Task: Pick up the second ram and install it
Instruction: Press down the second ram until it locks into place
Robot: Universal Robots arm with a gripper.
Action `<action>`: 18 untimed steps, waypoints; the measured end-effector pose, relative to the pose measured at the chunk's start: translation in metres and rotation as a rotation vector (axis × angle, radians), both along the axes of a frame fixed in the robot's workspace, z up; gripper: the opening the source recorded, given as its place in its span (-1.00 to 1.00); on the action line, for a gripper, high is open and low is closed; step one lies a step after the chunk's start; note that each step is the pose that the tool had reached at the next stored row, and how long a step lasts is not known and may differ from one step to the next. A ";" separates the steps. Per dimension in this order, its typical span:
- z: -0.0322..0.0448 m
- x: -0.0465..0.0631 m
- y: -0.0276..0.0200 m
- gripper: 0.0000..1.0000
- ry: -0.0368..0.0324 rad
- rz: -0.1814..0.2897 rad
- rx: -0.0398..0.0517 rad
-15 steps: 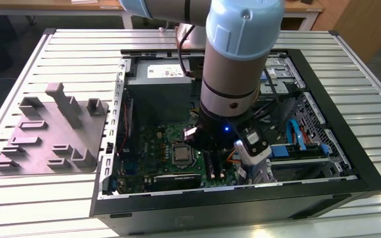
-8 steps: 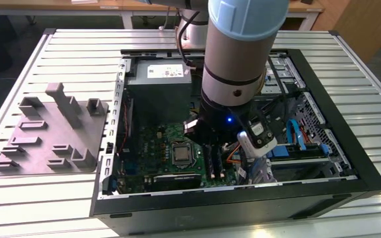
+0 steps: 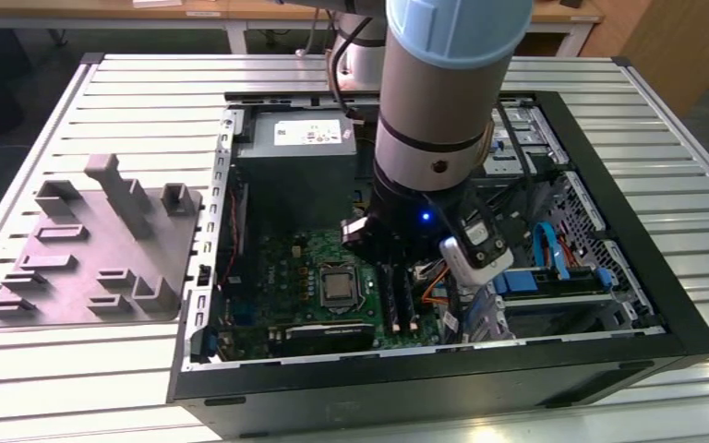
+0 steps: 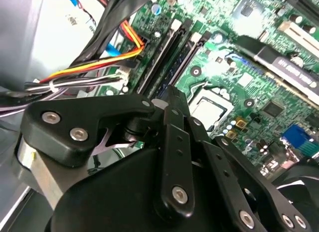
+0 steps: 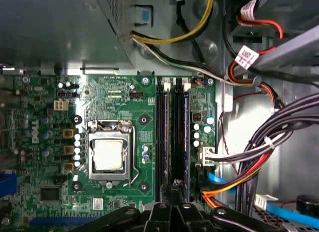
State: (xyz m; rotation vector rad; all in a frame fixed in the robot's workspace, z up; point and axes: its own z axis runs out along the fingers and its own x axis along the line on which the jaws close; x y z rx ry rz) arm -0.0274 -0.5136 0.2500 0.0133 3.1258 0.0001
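My black linkage-fingered gripper (image 4: 169, 100) fills the foreground of both wrist views, its tips drawn together over the long black memory slots (image 5: 172, 132) on the green motherboard (image 5: 129, 100). I can't make out the second ram between those tips; whether the closed fingers pinch it I cannot tell. In the first wrist view the slots run just beside the silver square processor socket (image 5: 108, 153), with bundled black, red and orange cables (image 5: 259, 152) on the slots' far side from that socket. In the exterior view, the gripper (image 3: 391, 263) sits low inside the open black computer case (image 3: 687, 323), close above the motherboard.
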 end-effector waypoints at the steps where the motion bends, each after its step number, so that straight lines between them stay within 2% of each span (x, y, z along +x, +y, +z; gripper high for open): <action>1: 0.0000 0.000 0.0015 -0.80 0.0000 0.000 0.0000; 9: 0.0000 0.000 0.0160 -0.80 0.0000 0.000 -0.0001; 18: 0.0056 0.000 0.0168 -0.80 -0.0001 0.000 0.0004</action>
